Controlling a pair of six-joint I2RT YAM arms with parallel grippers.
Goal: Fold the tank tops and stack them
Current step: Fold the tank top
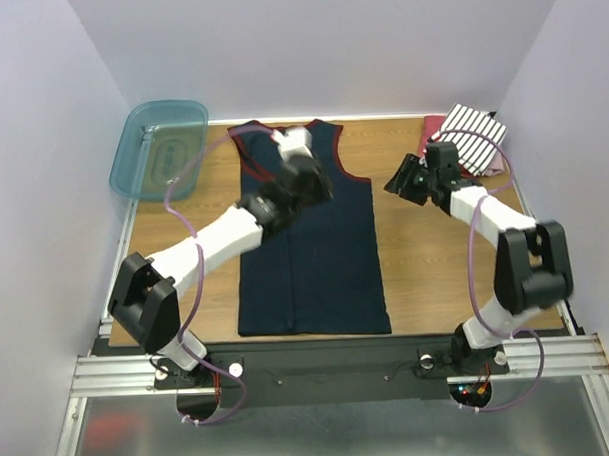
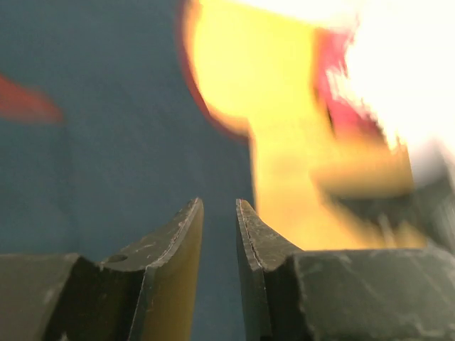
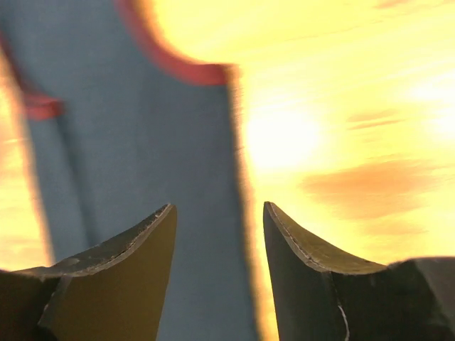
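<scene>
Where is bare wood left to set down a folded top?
Widest: the table wood between the navy tank top and the right arm. A narrower strip lies left of that top, crossed by the left arm. Crowded: the far right corner, with the striped tank top and right gripper; the teal bin takes the far left.

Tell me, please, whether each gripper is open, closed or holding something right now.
Left gripper: open, holding nothing.
Right gripper: open, holding nothing.
</scene>
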